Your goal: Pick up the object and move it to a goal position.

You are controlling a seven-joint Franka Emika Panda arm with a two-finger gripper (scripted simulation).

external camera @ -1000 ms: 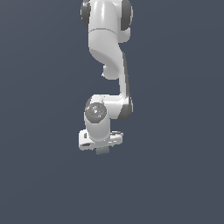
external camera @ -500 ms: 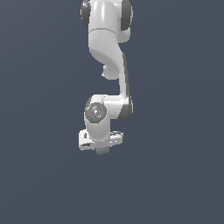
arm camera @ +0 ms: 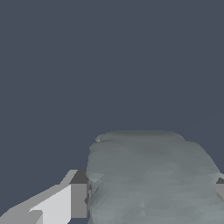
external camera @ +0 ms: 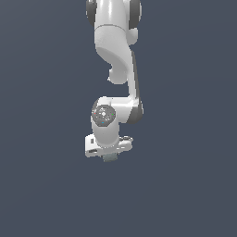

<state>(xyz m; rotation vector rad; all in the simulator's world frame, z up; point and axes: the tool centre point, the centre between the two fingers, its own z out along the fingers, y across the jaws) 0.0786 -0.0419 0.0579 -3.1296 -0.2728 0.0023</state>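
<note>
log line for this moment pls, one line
stage: lift / carry | gripper: fingers either side of object | object: grey-green lump, just visible under hand | jaw state: unclear | goal: not visible

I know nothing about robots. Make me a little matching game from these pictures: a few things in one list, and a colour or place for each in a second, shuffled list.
Things:
1. lump
2. arm
3. claw
4. background

Descriptions:
A. plain dark blue-grey
B. glossy white, reaching down from the top of the exterior view
C. dull grey-green, mottled
D. at the arm's lower end, with the lump between its fingers

Pairs: 1-C, 2-B, 3-D, 4-A
</note>
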